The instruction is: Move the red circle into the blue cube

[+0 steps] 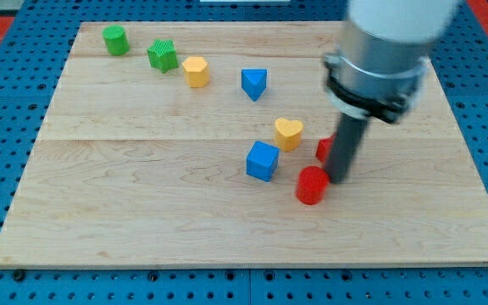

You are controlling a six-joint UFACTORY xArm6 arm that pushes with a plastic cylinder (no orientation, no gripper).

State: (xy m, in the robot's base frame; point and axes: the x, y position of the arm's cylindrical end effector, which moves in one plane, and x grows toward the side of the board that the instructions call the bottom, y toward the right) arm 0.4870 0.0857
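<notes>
Wooden board (142, 212) on a blue perforated surface (7, 280), eight blocks. Red circle (312, 185): centre-right, just right of and slightly below the blue cube (262, 161), a small gap between them. My tip (340, 179): a bare rod with no jaws, holding nothing, at the red circle's upper right edge, contact unclear. Second red block (323, 150), shape hidden behind the rod. Yellow heart (288, 133) above the cube. Blue triangle (254, 83), yellow hexagon (196, 71), green star (163, 55), green cylinder (115, 40) towards the view's top left
</notes>
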